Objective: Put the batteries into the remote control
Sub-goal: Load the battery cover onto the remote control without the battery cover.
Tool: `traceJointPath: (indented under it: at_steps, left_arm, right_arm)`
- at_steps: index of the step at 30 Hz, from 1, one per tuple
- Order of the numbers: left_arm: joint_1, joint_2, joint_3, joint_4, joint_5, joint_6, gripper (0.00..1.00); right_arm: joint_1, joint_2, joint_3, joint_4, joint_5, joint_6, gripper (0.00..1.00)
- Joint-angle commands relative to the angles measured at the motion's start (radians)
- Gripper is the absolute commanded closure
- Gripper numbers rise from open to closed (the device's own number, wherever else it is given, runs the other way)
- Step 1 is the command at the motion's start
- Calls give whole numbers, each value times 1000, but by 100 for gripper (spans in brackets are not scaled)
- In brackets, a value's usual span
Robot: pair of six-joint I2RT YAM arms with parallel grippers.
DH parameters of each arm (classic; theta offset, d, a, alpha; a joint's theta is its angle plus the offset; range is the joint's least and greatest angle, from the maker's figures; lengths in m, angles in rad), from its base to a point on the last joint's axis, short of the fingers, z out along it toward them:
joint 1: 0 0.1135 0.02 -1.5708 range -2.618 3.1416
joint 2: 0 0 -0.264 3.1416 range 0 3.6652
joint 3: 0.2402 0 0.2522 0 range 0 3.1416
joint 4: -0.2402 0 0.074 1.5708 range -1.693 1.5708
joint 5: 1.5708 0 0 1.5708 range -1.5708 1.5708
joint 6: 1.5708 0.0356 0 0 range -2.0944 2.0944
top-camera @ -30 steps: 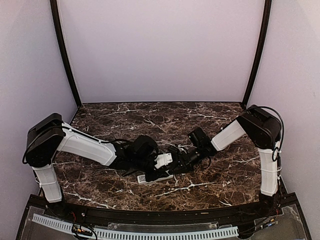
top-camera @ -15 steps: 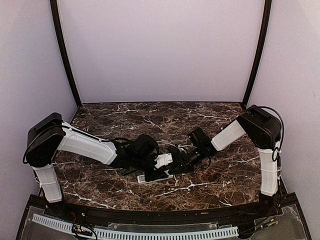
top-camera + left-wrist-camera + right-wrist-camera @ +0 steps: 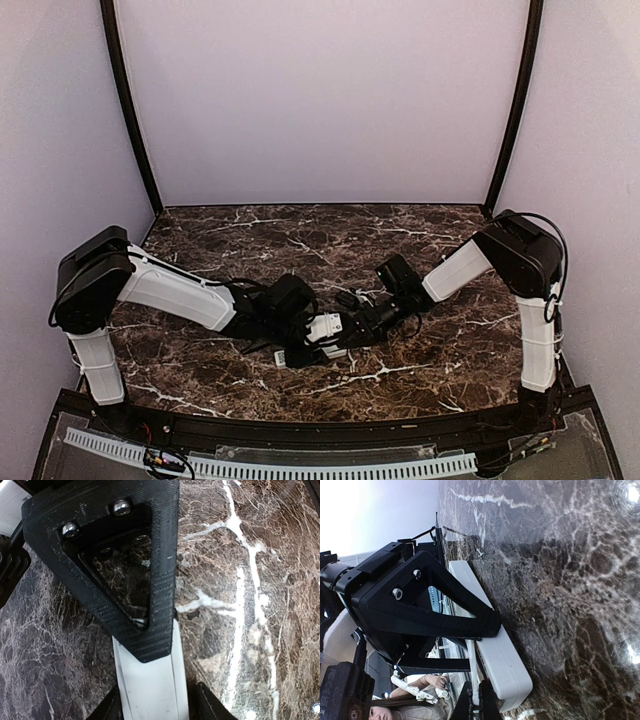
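Both arms are bent low and meet at the middle of the dark marble table (image 3: 400, 240), toward its near side. The remote control (image 3: 283, 356) lies there on the stone, lengthwise left to right. Only its labelled left end and a strip of its near edge poke out from under the black hardware.

The left gripper (image 3: 303, 335) comes in over it from the left. In the left wrist view the white bar (image 3: 150, 680) runs up the middle of the frame, and that gripper's fingers (image 3: 109, 709) stand part open along its two long sides, not pinching it. A black triangular finger (image 3: 160, 580) with two screws lies across the remote's far half, probably belonging to the other arm.

The right gripper (image 3: 350, 322) reaches in from the right and hangs over the remote's right end, close to the left one. From its wrist camera the remote (image 3: 505, 665) is seen along one long side, resting on the marble with its rounded end nearest. The right fingertips (image 3: 466, 705) show only as thin dark slivers at the bottom edge, close together: the gripper is closed.
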Motion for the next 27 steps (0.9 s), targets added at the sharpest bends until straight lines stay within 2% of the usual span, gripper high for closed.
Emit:
traceJointPath:
  at_steps: [1, 5, 10, 22, 27]
  left_arm:
    - [-7, 3, -17, -55, -10, -5, 53]
    - [-7, 3, -15, -34, 6, -12, 56]
    - [-7, 0, 5, 8, 71, -23, 54]
    - [-8, 4, 13, 73, 83, -1, 47]
    - [-7, 19, 18, 71, 69, 4, 49]
  right_arm:
    - [11, 21, -10, -14, 83, -8, 100]
    - [10, 21, -10, -13, 83, -7, 100]
    - [11, 21, -11, -12, 84, -5, 100]
    - [11, 19, -15, -7, 85, -6, 100]
    - [10, 17, -17, -6, 85, -7, 100]
